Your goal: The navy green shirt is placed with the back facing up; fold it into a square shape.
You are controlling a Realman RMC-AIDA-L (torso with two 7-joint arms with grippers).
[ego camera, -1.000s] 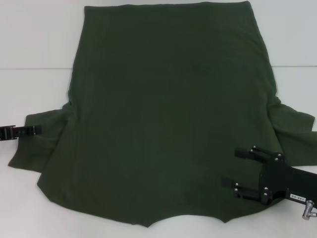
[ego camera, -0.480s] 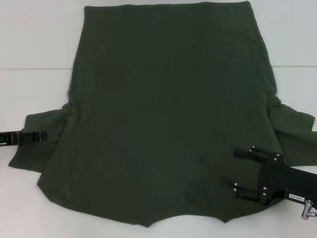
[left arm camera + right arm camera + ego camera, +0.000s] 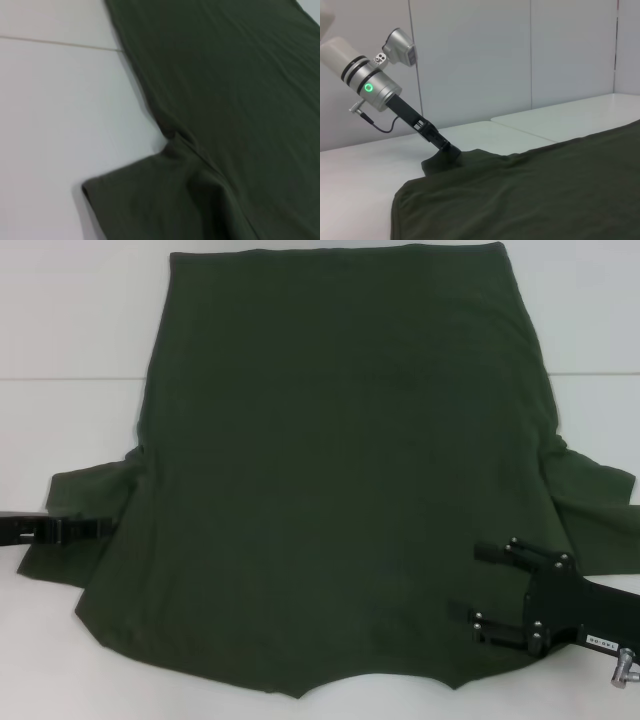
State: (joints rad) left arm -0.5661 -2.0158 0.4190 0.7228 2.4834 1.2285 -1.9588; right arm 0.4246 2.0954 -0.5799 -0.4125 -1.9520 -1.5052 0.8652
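Two grippers are at opposite sides of the large dark olive-green short-sleeved cloth shirt [image 3: 340,470], which lies spread flat, plain side up, on the white table [image 3: 70,320]; its hem is at the far edge and its collar nearest the robot. No fold has been made yet, so the step in hand looks like the first one: taking hold of the left sleeve to pull it outward.

At the shirt's left sleeve [image 3: 85,510], the left gripper [image 3: 95,528] reaches in low from the table edge, its tip over the cloth near where the sleeve meets the shirt's body. In the right wrist view that tip [image 3: 451,152] presses into the fabric, but whether its fingers have closed on it I cannot tell.

Over the shirt's near right corner, the right gripper [image 3: 478,590] hovers with its two black fingers spread wide apart, grasping nothing.

Next, the left gripper probably needs a firm pinch on its sleeve, then a pull outward, while the right gripper stays still.
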